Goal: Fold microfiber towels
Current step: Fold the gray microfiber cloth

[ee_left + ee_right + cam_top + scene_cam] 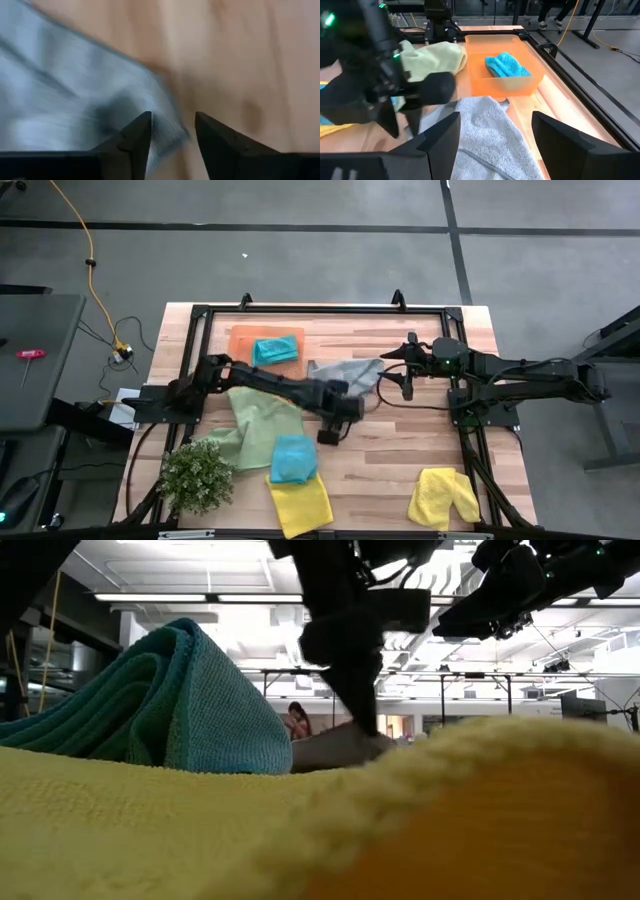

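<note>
A grey towel (350, 373) lies crumpled on the wooden table, right of the orange tray (240, 335). My left gripper (172, 132) points down at its near corner (160, 120), fingers apart on either side of the edge. My right gripper (495, 135) hovers open over the grey towel's (485, 130) far-right part, touching nothing. A folded teal towel (275, 350) lies in the tray. A light green towel (260, 420) lies spread under the left arm. Another teal towel (293, 458) rests on a yellow towel (300, 502), and a second yellow towel (443, 497) lies near right. My left gripper comes at the grey towel's corner from above, pointing steeply down, one finger (135, 137) over the cloth and the other (215, 137) over bare wood. Whether the fingertips touch the cloth I cannot tell.
A bushy green plant (197, 475) stands at the near left corner. A black frame (320, 310) rims the table. Bare wood (390, 450) shows in the near middle, between the teal-on-yellow pile and the right yellow towel.
</note>
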